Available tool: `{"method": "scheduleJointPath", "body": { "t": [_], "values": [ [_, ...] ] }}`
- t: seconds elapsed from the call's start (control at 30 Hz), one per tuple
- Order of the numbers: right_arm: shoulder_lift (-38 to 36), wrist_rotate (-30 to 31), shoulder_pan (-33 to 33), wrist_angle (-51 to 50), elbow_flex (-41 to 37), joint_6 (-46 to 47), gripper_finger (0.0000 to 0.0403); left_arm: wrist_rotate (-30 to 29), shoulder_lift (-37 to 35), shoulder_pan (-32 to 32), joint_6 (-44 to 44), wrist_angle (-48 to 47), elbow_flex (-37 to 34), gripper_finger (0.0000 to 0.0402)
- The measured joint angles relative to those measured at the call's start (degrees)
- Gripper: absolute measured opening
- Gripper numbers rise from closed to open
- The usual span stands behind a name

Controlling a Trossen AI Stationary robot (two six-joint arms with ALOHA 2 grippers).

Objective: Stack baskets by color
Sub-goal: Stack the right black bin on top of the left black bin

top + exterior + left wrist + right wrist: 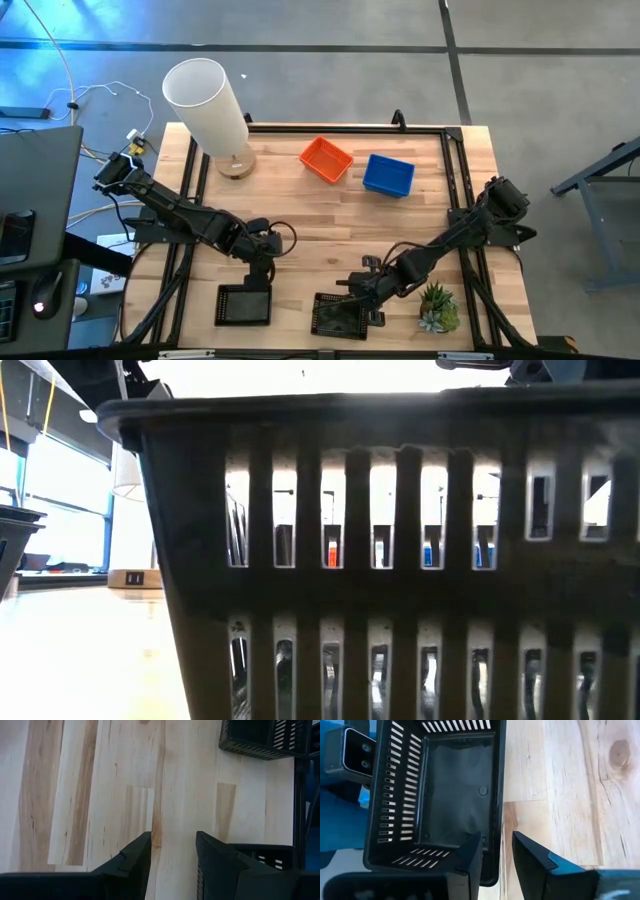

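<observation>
Two black baskets rest on their bases near the table's front edge: one on the left (243, 304), one on the right (340, 315), which fills the low view (400, 560). An orange basket (325, 159) and a blue basket (388, 175) rest farther back. My left gripper (262, 272) hangs open just beyond the left black basket's far edge, with bare wood between its fingers (173, 835). My right gripper (362, 292) is open at the right black basket's far right corner, one finger inside (470, 855) and one outside (535, 860) a side wall. My right gripper stands astride the right black basket's side wall (496, 820) near its corner, slanting down from the far right, fingers lying along the wall. A strip of wood shows between the wall and the outer finger. I cannot tell whether either finger touches. The basket rests on the table.
A tall white cylinder lamp (210, 105) stands at the far left. A small green plant (437, 307) sits at the front right, close beside my right arm. A camera housing (345, 752) sits just past the right black basket. Bare wood lies mid-table.
</observation>
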Motion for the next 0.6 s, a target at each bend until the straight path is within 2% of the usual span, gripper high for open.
{"method": "scheduleJointPath", "body": {
  "t": [0.3, 0.6],
  "values": [
    [0.1, -0.85, 0.0, -0.01, 0.0, 2.07, 0.0094, 0.0, -0.02, 0.0, -0.02, 0.0, 0.0, 0.0142],
    [4.51, -1.86, 0.0, -0.1, 0.0, 2.72, 0.0094, 0.0, -0.02, 0.0, 0.0, -0.04, 0.0, 0.0142]
  ]
}}
